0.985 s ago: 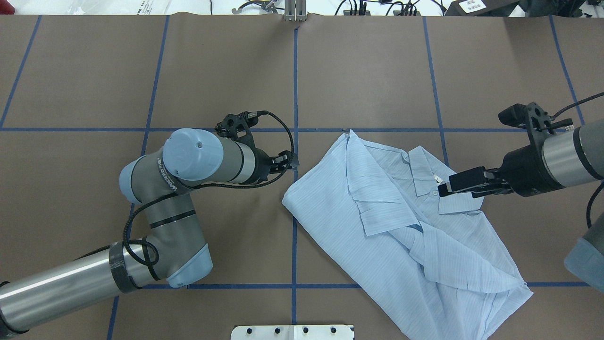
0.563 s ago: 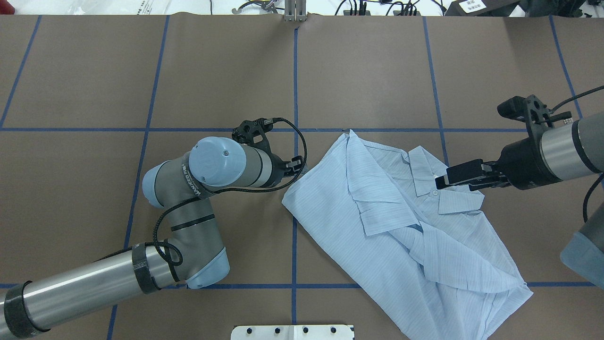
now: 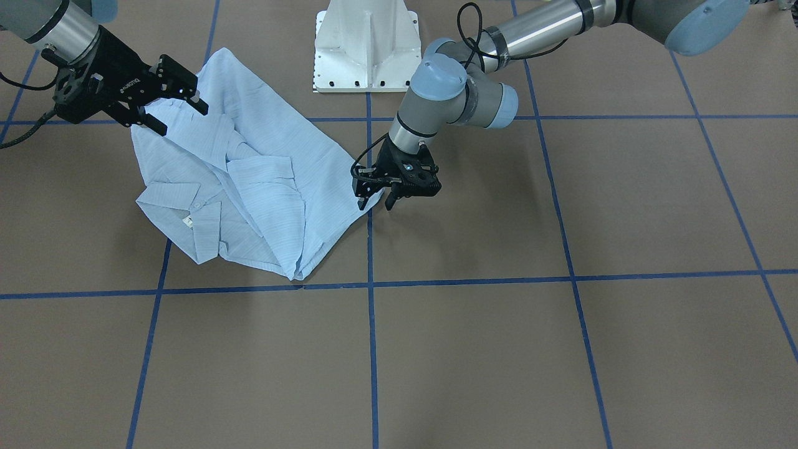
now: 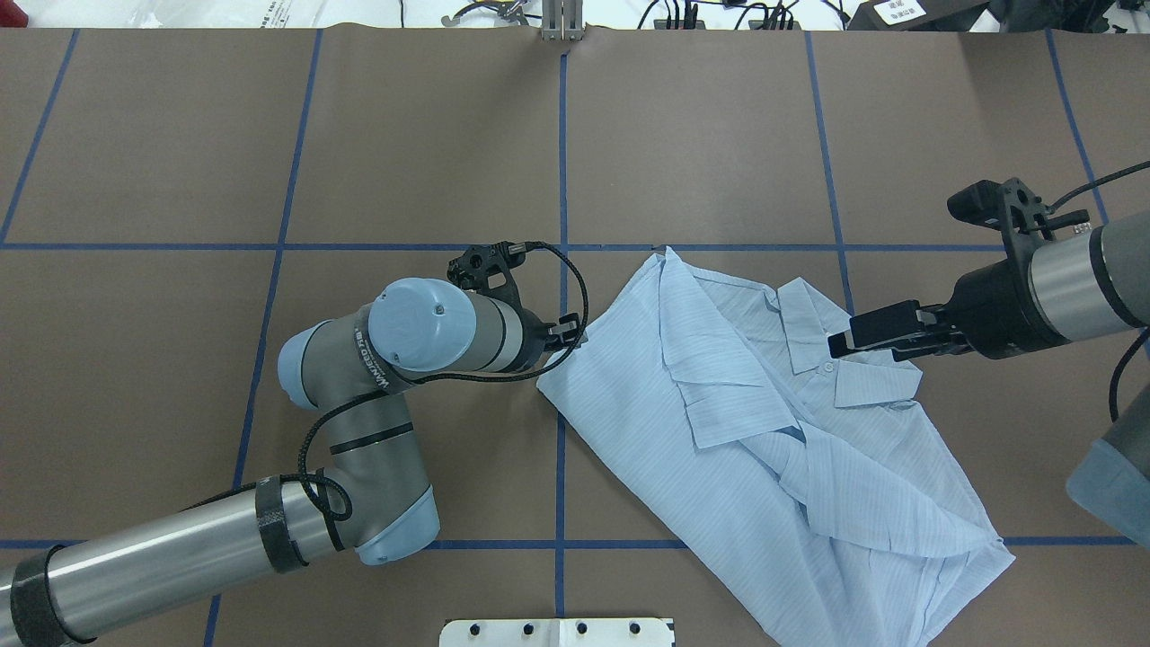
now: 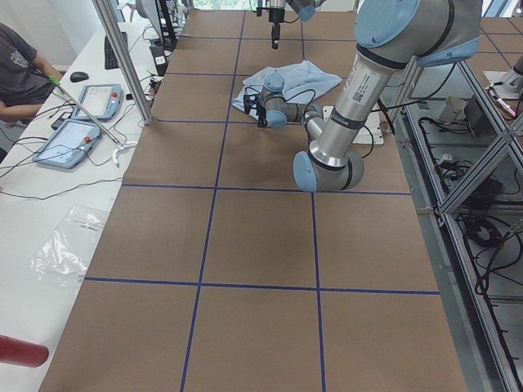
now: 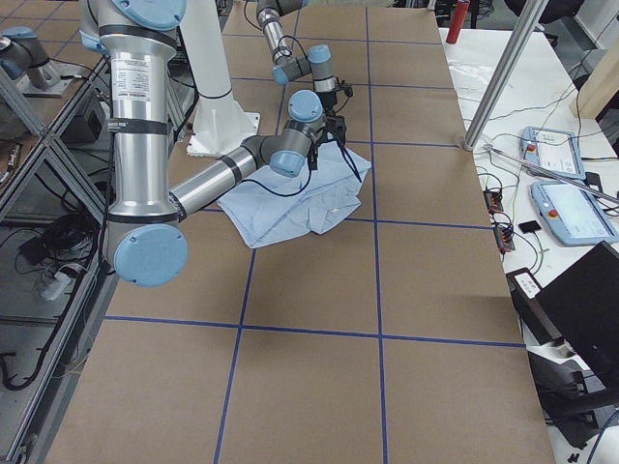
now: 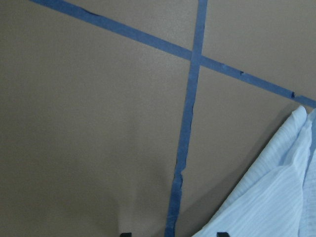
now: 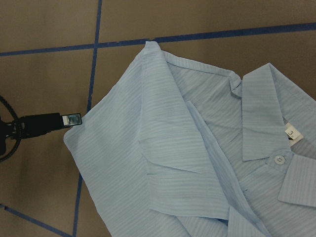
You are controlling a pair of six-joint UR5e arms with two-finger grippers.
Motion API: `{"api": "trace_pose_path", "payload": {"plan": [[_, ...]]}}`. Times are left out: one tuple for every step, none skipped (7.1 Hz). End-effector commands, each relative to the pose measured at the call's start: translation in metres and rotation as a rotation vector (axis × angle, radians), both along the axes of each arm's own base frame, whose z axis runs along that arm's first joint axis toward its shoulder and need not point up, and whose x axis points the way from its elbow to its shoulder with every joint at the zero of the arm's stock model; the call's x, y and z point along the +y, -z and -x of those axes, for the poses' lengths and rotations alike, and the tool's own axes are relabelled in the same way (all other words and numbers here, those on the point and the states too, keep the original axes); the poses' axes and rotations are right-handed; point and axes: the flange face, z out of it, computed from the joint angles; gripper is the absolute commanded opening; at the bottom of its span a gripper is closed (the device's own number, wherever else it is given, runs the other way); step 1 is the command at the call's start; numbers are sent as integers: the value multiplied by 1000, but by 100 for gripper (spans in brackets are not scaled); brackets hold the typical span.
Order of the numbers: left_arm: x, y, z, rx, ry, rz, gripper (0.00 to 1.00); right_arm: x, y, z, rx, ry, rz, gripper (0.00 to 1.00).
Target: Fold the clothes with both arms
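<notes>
- The shirt lies loosely half-folded on the brown surface with its collar up. It seems to be spread out so that its edges can be pinched.
- The left gripper sits low at the shirt's corner farthest from the collar. Its fingers are partly open with the hem just between them, likely set to pinch it.
- The right gripper hovers above the shirt's collar side with its fingers wide apart, holding nothing. It is probably lined up to take that edge.
- No box or basket shows; the shirt lies directly on the surface.

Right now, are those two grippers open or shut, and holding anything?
Left gripper: open, at the shirt's edge.
Right gripper: open, empty.
</notes>
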Motion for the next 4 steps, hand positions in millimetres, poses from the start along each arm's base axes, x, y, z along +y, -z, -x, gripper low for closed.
{"api": "trace_pose_path", "payload": {"plan": [[3,-2,4,1,-3,1,65,0,-1,-1,2,-2,2,100],[3,0,5,3,-2,-1,65,-1,-2,0,3,-2,3,100],[4,-6,5,-4,-4,2,61,-1,-1,0,2,-2,2,100],[6,-6,5,-4,-5,2,56,-1,-1,0,1,-2,1,100]]}}
